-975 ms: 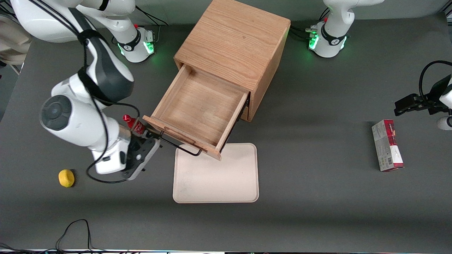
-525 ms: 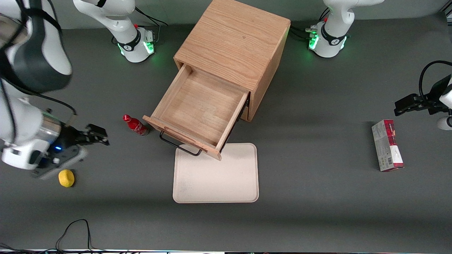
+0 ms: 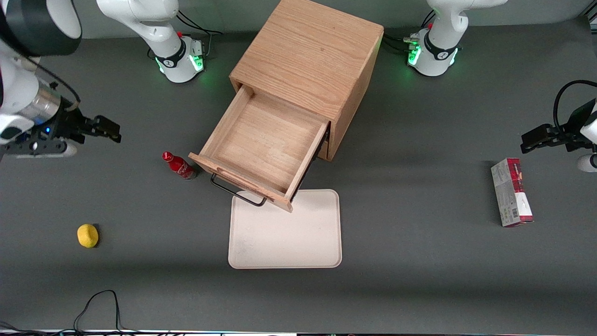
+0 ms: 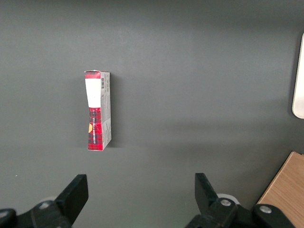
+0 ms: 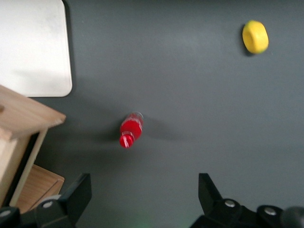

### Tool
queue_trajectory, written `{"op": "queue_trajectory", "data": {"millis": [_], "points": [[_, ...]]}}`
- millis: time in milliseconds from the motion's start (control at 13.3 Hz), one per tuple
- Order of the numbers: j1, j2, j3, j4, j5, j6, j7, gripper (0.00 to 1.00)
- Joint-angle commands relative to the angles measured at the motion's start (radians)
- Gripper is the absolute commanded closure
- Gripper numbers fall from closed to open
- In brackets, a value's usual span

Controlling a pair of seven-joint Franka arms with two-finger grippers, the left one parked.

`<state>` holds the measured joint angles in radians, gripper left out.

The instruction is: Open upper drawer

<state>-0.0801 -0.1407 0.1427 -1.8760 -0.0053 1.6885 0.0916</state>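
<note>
From the front, we see the shallow light-wood upper drawer [image 3: 268, 144] pulled well out of the oak cabinet [image 3: 310, 60], its black bar handle [image 3: 237, 190] over the cream tray's [image 3: 284, 233] edge. Our black two-finger gripper [image 3: 105, 130] hangs well apart, toward the working arm's end.

At the right wrist, our fingers [image 5: 76, 194] are spread, grasping nothing, above a small red bottle [image 5: 130, 129] and a yellow lemon-like object [image 5: 255, 36].

Dark grey desk [image 3: 419, 261] — carried an oak cabinet [image 3: 308, 60], a cream tray [image 3: 284, 233] nearer the camera, a red bottle [image 3: 178, 165] beside the drawer front, a yellow lemon-like fruit [image 3: 87, 235] and a red-and-grey carton [image 3: 511, 192] toward the parked arm's end. Gripper [image 3: 100, 129] hung above, toward the working arm's end.
</note>
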Motion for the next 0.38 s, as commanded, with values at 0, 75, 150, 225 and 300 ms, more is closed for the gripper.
{"op": "queue_trajectory", "data": {"millis": [0,75,150,225,300], "points": [[0.01,-0.108,-0.048,-0.12,0.014,0.036,0.02,0.0],[0.01,-0.106,-0.049,-0.118,0.014,0.033,0.023,0.0],[0.01,-0.099,-0.042,-0.114,0.002,0.034,0.025,0.0],[0.01,-0.088,-0.041,-0.106,0.001,0.037,0.025,0.0],[0.011,-0.08,-0.041,-0.103,0.001,0.042,0.036,0.0]]}}
